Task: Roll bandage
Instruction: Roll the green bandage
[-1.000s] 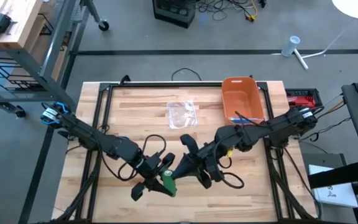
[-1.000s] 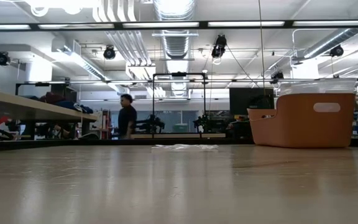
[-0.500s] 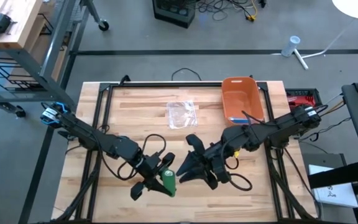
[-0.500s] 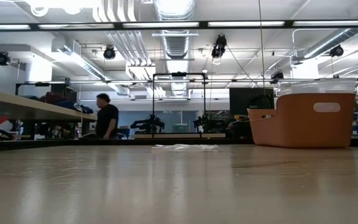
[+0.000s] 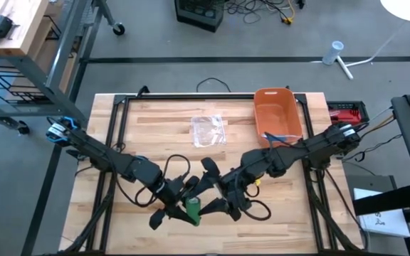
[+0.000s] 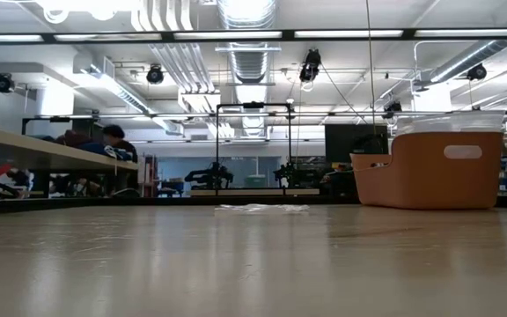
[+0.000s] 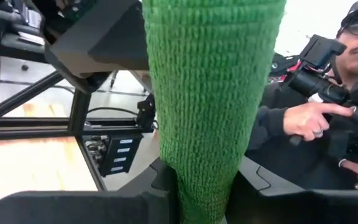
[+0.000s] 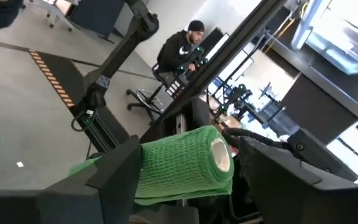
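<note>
Bandage (image 5: 191, 209), a green roll, is shown near the front edge of the bench (image 5: 155, 124), gripped by the left claw (image 5: 180, 204); its woven side is pinched between that claw's fingers (image 7: 73, 208), as the left wrist view shows. The right claw (image 5: 214, 196) stands wide just beside the roll, with the roll's end lying between its spread fingers (image 8: 114, 180) but not gripped. For a tidy winding, the roll should be kept firmly pinched while the loose end is sought and drawn taut.
</note>
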`<state>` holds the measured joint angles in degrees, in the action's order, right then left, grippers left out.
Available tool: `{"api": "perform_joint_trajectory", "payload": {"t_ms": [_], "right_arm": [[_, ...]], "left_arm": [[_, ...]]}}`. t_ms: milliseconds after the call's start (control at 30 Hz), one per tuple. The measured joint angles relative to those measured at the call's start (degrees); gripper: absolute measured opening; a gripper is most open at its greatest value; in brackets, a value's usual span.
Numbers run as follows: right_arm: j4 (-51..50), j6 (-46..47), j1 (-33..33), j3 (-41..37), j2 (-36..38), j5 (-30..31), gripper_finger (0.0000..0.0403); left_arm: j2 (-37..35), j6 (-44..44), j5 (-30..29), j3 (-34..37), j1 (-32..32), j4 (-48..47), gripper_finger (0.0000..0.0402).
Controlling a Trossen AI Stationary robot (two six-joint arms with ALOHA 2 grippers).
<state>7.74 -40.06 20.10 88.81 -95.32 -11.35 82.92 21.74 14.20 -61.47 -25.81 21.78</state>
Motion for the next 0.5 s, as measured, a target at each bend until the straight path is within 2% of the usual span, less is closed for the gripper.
{"api": "perform_joint_trajectory", "payload": {"t_ms": [100,233,500], "right_arm": [[-0.5,0.22,0.0,0.02,-0.03,1.08,0.0252],[-0.53,0.19,0.1,0.02,-0.06,3.24,0.0209],[-0.59,-0.48,0.04,0.02,-0.04,4.12,0.0049]], "left_arm": [[0.02,0.0,-0.13,0.0,0.13,-0.39,0.0075],[-0.03,-0.16,-0.22,0.0,0.13,-0.24,0.0075],[-0.03,-0.16,-0.22,0.0,0.11,-2.12,0.0075]]}}
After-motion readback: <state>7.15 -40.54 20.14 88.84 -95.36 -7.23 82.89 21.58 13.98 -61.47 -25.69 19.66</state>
